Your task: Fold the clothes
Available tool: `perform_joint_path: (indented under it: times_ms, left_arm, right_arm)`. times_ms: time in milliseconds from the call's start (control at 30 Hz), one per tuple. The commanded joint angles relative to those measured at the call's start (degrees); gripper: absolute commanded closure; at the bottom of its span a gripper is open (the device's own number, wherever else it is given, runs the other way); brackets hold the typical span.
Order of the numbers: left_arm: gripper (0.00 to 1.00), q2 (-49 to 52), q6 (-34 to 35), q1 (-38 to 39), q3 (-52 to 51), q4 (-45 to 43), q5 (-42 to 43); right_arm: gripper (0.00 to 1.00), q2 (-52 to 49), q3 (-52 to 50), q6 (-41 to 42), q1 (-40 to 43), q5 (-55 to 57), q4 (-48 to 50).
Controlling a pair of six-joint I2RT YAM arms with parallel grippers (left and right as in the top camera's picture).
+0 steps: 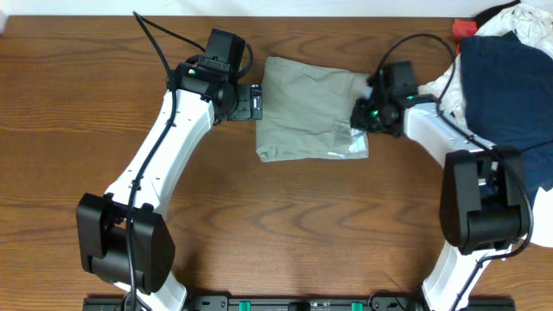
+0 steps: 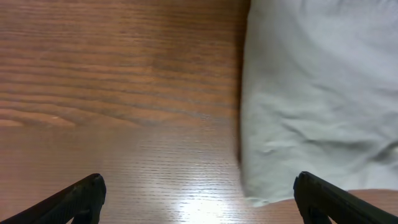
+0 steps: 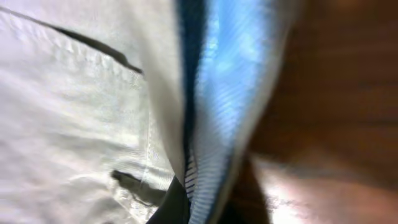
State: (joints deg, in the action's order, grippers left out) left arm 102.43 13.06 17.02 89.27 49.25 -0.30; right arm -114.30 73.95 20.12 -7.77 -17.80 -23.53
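The clothes, a pair of khaki shorts (image 1: 307, 112), lie in a rough rectangle on the wooden table at the back middle. My left gripper (image 1: 257, 102) sits at their left edge, open. In the left wrist view its fingers spread wide over bare wood (image 2: 199, 193), with the shorts (image 2: 317, 93) to the right between them. My right gripper (image 1: 361, 117) is at the right edge of the shorts. In the right wrist view it (image 3: 199, 208) is shut on a fold of the shorts (image 3: 74, 112), where pale blue-striped lining (image 3: 230, 81) shows.
A heap of other laundry sits at the back right corner: a dark navy garment (image 1: 510, 86), a white cloth (image 1: 518, 22) and a red one (image 1: 465, 28). The right arm's base (image 1: 484, 207) stands just in front of it.
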Motion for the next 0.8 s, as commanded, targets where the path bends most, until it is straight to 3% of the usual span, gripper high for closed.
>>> perform_joint_path:
  times_ms: [0,367,767]
  left_arm:
    - [0.02,0.24,-0.76,-0.09,-0.83,0.28,-1.95]
    - [0.02,0.28,-0.76,-0.35,-0.83,0.42,-1.92]
    - [0.02,0.28,-0.81,-0.35,-0.83,0.46,-1.95]
  right_arm:
    - [0.99,3.65,5.09,-0.9,3.19,-7.08,0.59]
    - [0.99,4.76,7.26,-1.14,3.41,-7.13,-1.55]
    - [0.99,-1.11,7.26,-3.91,-8.79,-6.67,-3.61]
